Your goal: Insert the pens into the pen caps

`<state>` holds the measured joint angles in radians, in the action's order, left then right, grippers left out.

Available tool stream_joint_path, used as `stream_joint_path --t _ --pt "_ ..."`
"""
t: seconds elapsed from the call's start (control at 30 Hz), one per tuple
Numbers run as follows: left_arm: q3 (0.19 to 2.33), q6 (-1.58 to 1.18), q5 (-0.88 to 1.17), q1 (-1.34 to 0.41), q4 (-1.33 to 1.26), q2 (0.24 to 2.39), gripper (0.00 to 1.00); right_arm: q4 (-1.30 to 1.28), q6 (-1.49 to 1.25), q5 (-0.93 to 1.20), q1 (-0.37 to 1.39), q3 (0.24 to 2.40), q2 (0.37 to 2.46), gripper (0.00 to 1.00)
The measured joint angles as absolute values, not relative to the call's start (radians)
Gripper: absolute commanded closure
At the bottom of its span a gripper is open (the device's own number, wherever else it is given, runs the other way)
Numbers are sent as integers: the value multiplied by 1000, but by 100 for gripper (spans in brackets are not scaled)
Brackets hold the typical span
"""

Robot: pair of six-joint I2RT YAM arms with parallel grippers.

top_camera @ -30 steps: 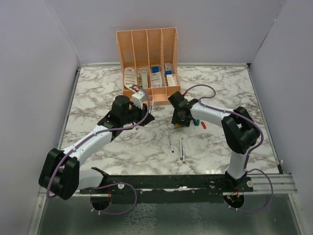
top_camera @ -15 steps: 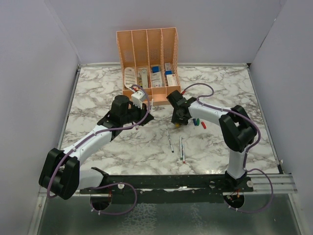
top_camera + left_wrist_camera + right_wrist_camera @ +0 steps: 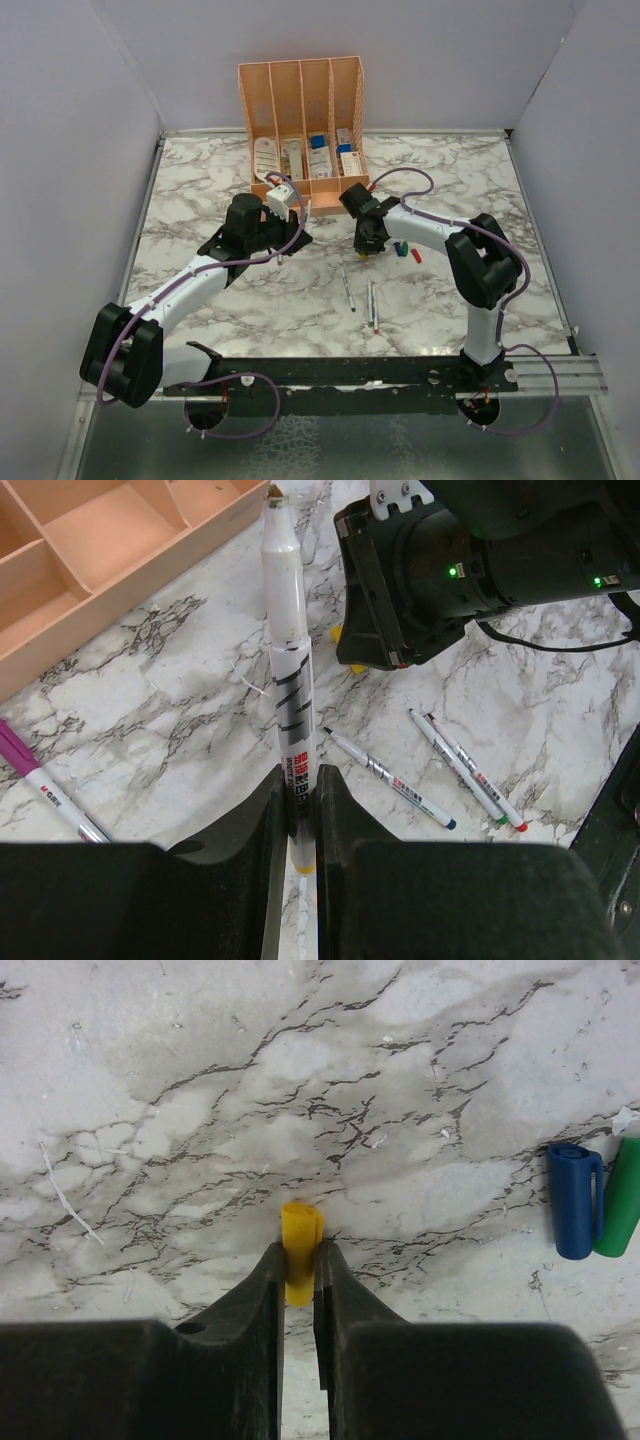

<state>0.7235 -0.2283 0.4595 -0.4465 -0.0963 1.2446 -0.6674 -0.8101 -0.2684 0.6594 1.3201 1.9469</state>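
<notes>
My left gripper (image 3: 297, 780) is shut on a silver-grey pen (image 3: 283, 670) with a yellow end. The pen points back toward the organiser, above the table. In the top view the left gripper (image 3: 298, 218) sits in front of the organiser. My right gripper (image 3: 298, 1260) is shut on the yellow cap (image 3: 300, 1232), low over the marble; in the top view it (image 3: 366, 250) is just right of the left one. Blue (image 3: 573, 1200) and green (image 3: 622, 1195) caps lie side by side; a red cap (image 3: 416, 256) lies beside them. Three pens (image 3: 390, 780) lie loose; a purple-tipped pen (image 3: 45, 785) lies apart. The purple cap is hidden.
The orange organiser (image 3: 300, 120) with white and blue stationery stands at the back centre, close behind both grippers. The three loose pens (image 3: 371, 297) lie on the marble table (image 3: 200, 170) in front of the right gripper. Grey walls close in the left, right and back.
The right arm has shifted slightly and closed on the yellow cap. The left gripper has edged a little left with the pen.
</notes>
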Motion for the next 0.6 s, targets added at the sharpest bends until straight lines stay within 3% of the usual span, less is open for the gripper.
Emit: stream_joint_path --t 0.07,0.6 --pt "723 -229 459 -445 -97 1245 100 -666 -797 -268 659 1318 1946 99" --pt "729 -237 479 -440 -123 1300 100 -646 -683 -262 660 1319 1937 99"
